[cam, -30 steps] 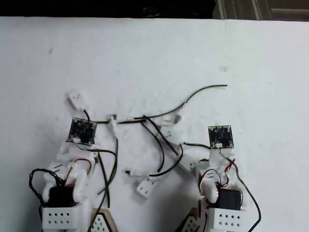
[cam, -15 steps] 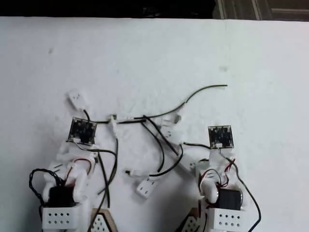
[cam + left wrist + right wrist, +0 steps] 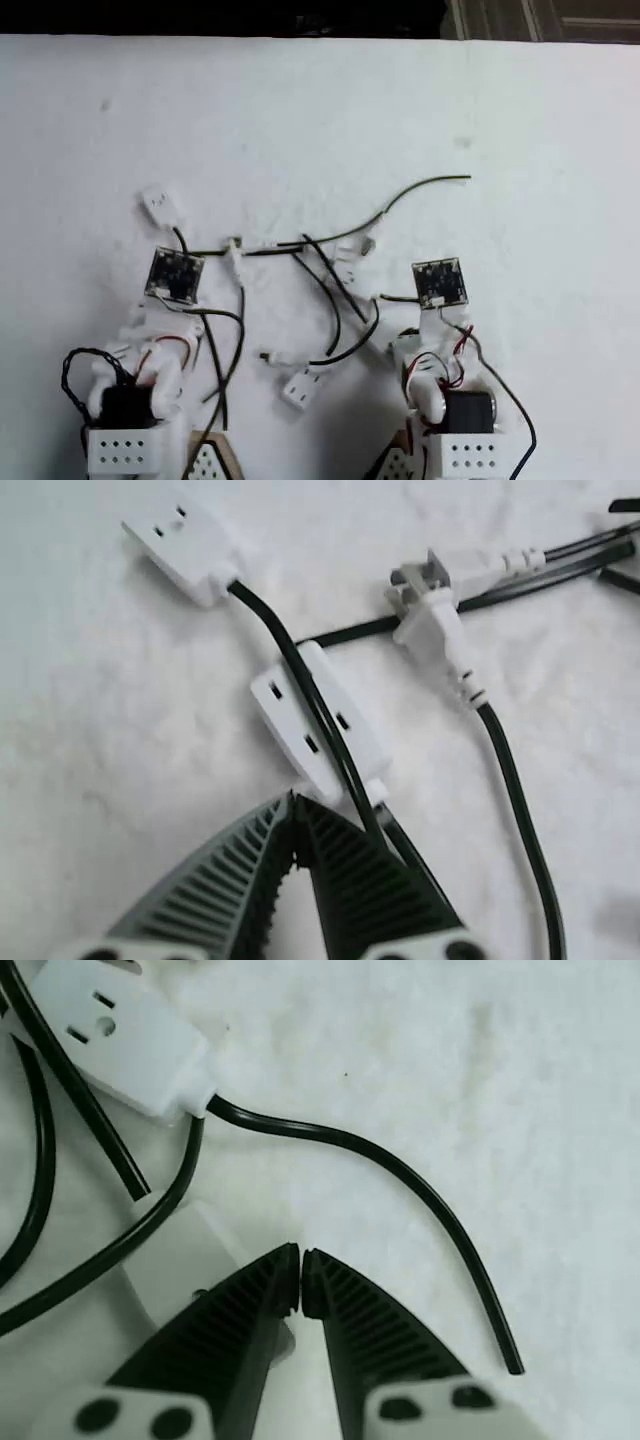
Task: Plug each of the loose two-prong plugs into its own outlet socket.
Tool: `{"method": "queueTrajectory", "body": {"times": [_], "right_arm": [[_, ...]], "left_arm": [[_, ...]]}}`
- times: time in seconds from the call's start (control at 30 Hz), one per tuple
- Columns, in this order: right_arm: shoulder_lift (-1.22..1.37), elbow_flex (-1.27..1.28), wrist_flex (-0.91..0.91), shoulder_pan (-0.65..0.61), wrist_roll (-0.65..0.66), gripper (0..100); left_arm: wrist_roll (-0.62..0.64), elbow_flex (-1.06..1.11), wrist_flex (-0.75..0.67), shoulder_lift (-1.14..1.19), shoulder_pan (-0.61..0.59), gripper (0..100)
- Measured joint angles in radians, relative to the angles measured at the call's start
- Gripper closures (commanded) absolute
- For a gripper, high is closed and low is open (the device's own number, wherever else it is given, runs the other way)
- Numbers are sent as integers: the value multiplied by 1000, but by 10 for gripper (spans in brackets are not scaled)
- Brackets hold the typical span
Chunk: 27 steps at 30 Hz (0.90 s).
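My left gripper [image 3: 295, 805] is shut with nothing in it, its tips just short of a white outlet socket [image 3: 315, 725] crossed by a black cable. Beyond it lie a second socket [image 3: 185, 540] and a loose white two-prong plug [image 3: 430, 610]. My right gripper [image 3: 298, 1260] is also shut and empty. One of its fingers lies over a white block [image 3: 190, 1260], and a white socket [image 3: 125, 1035] sits farther ahead. In the high view the left arm [image 3: 177, 275] and the right arm [image 3: 438, 283] stand at the near edge, either side of the tangled cables.
Black cables [image 3: 330, 300] loop across the table's middle, with a socket [image 3: 303, 387] near the front, another socket [image 3: 158, 205] at the far left and a plug [image 3: 235, 247] between. A cable's free end [image 3: 515, 1365] lies by my right gripper. The white table [image 3: 500, 120] is bare farther back.
The right arm has shifted to the left, toward the cables. The left arm has barely moved.
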Motion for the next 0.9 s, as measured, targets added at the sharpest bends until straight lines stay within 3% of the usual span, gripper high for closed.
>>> {"method": "queueTrajectory", "body": {"times": [0.27, 0.7, 0.9], "right_arm": [[0, 0, 0, -3, 0, 978], [-8, -311, 9, 121, -3, 978], [-9, -407, 9, 118, 292, 981]], "left_arm": [[0, 0, -192, 0, -43, 976], [0, 0, -216, 0, -183, 976], [0, 0, -216, 0, -184, 976]]}}
